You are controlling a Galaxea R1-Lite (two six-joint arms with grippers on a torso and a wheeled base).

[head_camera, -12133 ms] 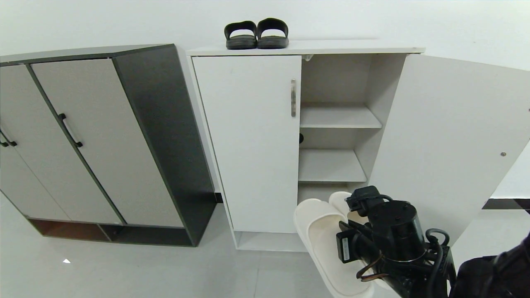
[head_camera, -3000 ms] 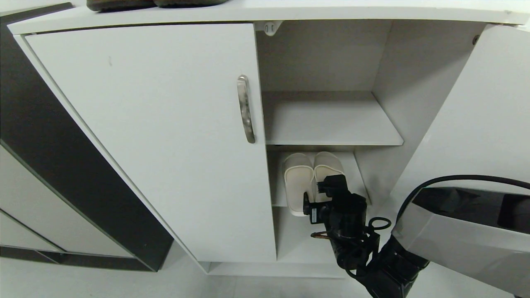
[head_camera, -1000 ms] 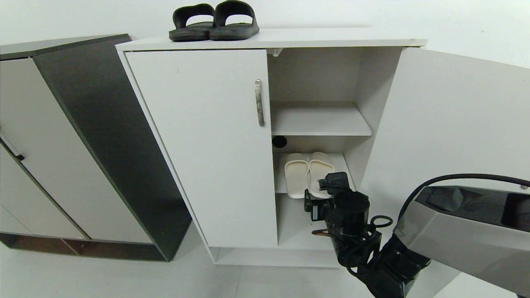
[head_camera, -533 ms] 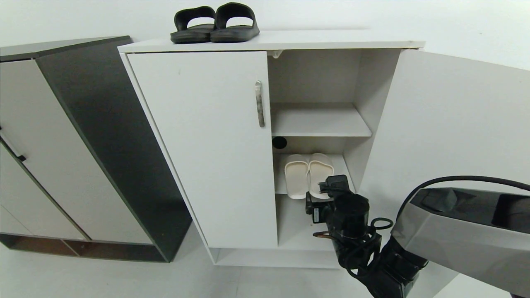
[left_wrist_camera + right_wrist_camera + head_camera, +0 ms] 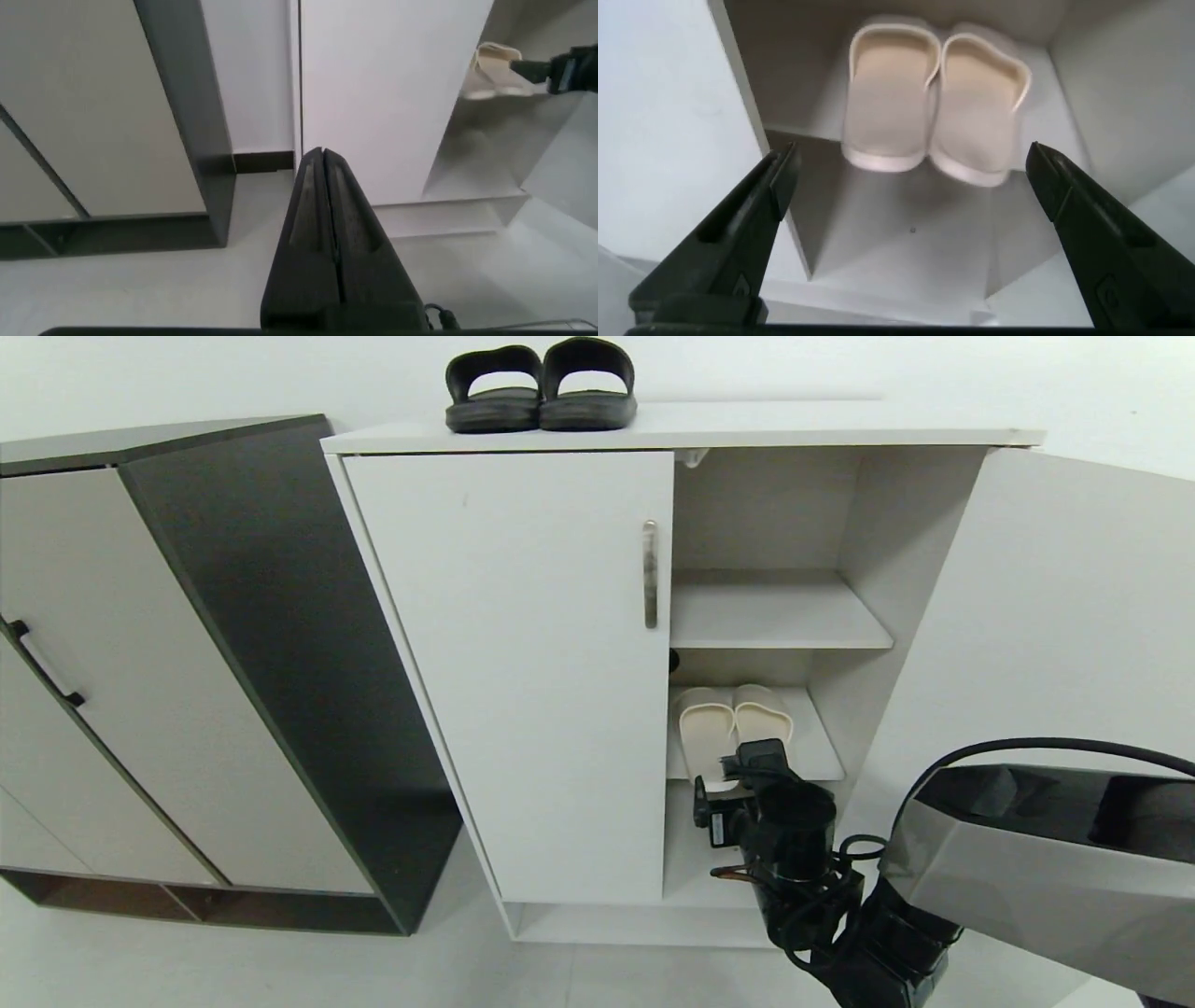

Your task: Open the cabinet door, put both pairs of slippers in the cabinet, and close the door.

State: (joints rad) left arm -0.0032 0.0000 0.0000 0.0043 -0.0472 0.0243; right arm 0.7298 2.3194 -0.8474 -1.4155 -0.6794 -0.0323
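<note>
The white cabinet (image 5: pixel 794 429) has its right door (image 5: pixel 1055 616) swung wide open and its left door (image 5: pixel 523 663) closed. A pair of white slippers (image 5: pixel 733 723) lies side by side on the middle shelf, also seen as white slippers (image 5: pixel 934 93) close up. My right gripper (image 5: pixel 913 163) hangs open just in front of that shelf, apart from the slippers and holding nothing. A pair of black slippers (image 5: pixel 541 387) rests on the cabinet's top, toward its left side. My left gripper (image 5: pixel 322 154) is shut and empty, low over the floor before the cabinets.
A dark grey cabinet (image 5: pixel 233 644) with closed doors stands to the left of the white one. The upper shelf (image 5: pixel 775 616) is bare. The open door bounds the right arm's right side. Open floor (image 5: pixel 280 971) lies in front.
The head camera has moved, shifting the whole picture. The white slippers, held in my right gripper outside the cabinet 12 s ago, now lie released on the middle shelf.
</note>
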